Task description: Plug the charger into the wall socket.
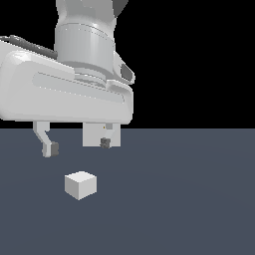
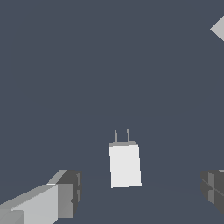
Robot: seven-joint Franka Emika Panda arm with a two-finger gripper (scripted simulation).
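The charger point(image 1: 80, 184) is a small white-grey cube lying on the dark floor. In the wrist view the charger point(image 2: 125, 165) shows two thin prongs on one end. My gripper point(image 1: 76, 146) is open and empty, hovering above the charger without touching it. In the wrist view my gripper point(image 2: 141, 188) has one finger to each side of the charger. The wall socket point(image 1: 92, 135) is a pale upright square panel behind the gripper, partly hidden by one finger. Only a corner of the wall socket point(image 2: 218, 28) shows in the wrist view.
The dark grey floor point(image 1: 189, 199) stretches all around. The arm's large white hand body point(image 1: 64, 94) fills the upper part of the exterior view's left.
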